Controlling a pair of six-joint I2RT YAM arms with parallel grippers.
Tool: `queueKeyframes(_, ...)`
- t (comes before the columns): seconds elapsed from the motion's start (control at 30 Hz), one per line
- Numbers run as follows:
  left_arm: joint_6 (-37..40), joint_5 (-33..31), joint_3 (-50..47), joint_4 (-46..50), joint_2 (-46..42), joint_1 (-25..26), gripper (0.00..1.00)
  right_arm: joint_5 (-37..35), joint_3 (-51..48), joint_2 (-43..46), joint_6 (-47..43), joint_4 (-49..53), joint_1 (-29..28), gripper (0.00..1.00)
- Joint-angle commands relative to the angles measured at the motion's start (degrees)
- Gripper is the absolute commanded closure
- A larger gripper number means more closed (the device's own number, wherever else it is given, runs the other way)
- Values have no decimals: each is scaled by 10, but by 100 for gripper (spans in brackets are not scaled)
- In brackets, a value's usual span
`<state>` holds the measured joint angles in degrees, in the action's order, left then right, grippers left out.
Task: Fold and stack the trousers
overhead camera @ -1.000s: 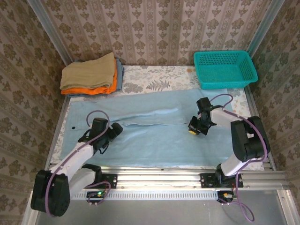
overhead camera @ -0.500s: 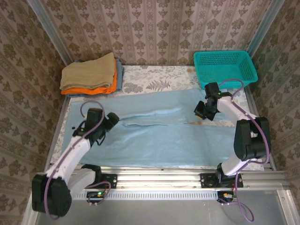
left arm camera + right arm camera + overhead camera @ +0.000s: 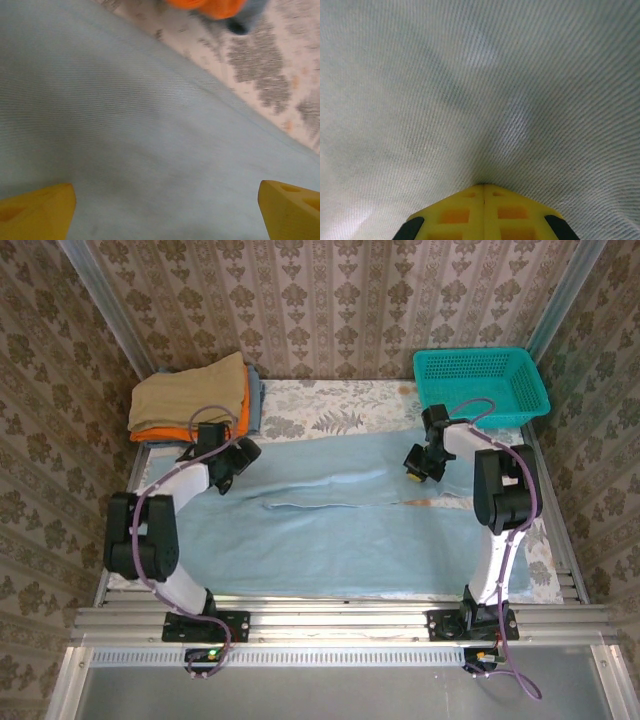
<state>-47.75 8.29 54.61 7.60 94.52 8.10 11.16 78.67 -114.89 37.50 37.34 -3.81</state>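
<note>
No text, label, brand, number or sign can be read on anything.

In your left wrist view the orange garment (image 3: 207,6) is blurred and cut by the top edge; the left fingers (image 3: 37,210) are clipped at the bottom corners. Your right fingers (image 3: 465,215) run off the bottom edge; whether they pinch the trousers (image 3: 470,90) is unclear.
</note>
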Motion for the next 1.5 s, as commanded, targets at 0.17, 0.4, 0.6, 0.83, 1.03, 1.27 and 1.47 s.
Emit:
queueKeyframes(0.17, -13, 58, 23, -51, 75, -36, 6, 23, 27, -40, 10, -5, 35, 99)
queueKeyframes(0.4, -24, 71, 36, -80, 119, -63, 7, 26, 111, -87, 9, 22, 42, 98)
queueKeyframes(0.6, -24, 77, 56, -81, 126, -70, 7, 26, 183, -127, 5, 51, 42, 97)
queueKeyframes(0.83, -24, 98, -16, -111, 21, -64, 6, 38, 136, -42, -18, 50, 29, 93)
queueKeyframes(1.03, -2, 97, -80, -75, -121, -14, 5, 2, -27, 129, 1, 19, 7, 87)
queueKeyframes(1.27, -6, 16, -191, 3, -302, 82, 5, -42, -240, 277, 11, 31, 11, 89)
queueKeyframes(1.47, -46, -33, -250, 9, -364, 193, 5, -27, -340, 300, 14, 41, 57, 91)
